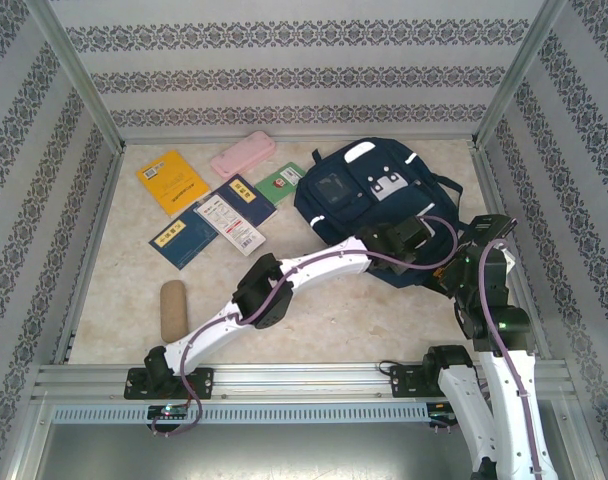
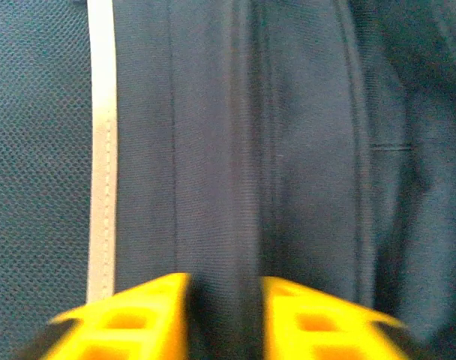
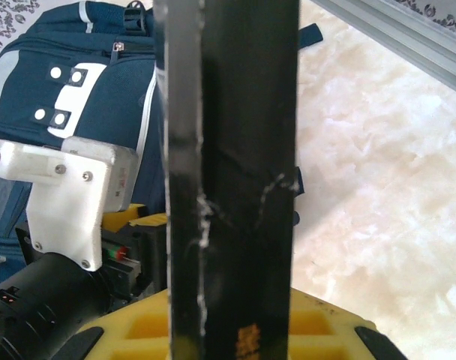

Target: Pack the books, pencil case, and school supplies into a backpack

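Navy backpack (image 1: 369,200), one; books (image 1: 172,180), four.

The desk (image 1: 314,320) is topped with a pale cream, marble-patterned surface. It is enclosed on three sides by walls (image 1: 284,60) papered in white and grey bands with dark ornamental borders. Silver metal posts (image 1: 79,70) are set at the back corners, and a ribbed metal rail (image 1: 304,380) is fixed along the near edge. Everything is lit evenly and brightly.
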### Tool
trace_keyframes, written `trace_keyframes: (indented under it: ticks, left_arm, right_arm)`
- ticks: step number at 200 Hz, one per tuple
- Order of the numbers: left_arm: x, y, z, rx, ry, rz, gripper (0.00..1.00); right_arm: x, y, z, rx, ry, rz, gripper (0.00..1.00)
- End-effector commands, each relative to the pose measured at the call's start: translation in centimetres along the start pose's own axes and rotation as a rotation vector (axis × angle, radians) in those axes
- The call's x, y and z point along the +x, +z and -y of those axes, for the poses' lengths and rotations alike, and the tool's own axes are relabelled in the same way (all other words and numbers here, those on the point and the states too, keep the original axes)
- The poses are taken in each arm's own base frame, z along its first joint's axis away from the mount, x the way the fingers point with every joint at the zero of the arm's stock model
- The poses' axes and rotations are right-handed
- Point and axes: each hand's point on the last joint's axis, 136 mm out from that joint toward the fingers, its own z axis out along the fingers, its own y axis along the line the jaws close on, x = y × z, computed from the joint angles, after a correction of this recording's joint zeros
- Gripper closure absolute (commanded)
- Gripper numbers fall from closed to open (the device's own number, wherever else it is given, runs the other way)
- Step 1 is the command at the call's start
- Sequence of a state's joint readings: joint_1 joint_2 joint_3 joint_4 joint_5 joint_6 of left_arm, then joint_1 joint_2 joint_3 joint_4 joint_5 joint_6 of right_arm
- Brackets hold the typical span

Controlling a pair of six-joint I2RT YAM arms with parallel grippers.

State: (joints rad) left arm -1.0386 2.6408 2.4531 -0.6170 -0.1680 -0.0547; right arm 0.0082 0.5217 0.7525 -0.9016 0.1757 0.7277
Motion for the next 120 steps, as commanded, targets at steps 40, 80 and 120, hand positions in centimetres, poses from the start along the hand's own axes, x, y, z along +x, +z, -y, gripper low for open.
trace_keyframes:
  ticks: [40, 80, 120]
  left_arm:
    - [-4.9, -5.8, -5.5, -0.120, -0.119, 0.096, 1.00]
    - [-8.5, -11.8, -9.8, -0.123, -0.273, 0.188, 1.00]
    - [-10.7, -16.8, -13.4, -0.094, -0.425, 0.265, 1.00]
  right_arm:
    - [-2.2, -0.4, -3.3, -0.128, -0.017, 0.047, 1.00]
    - [-2.7, -0.8, -4.1, -0.171, 0.006, 0.064, 1.00]
    - [-3.0, -0.8, -7.8, -0.350, 0.023, 0.039, 1.00]
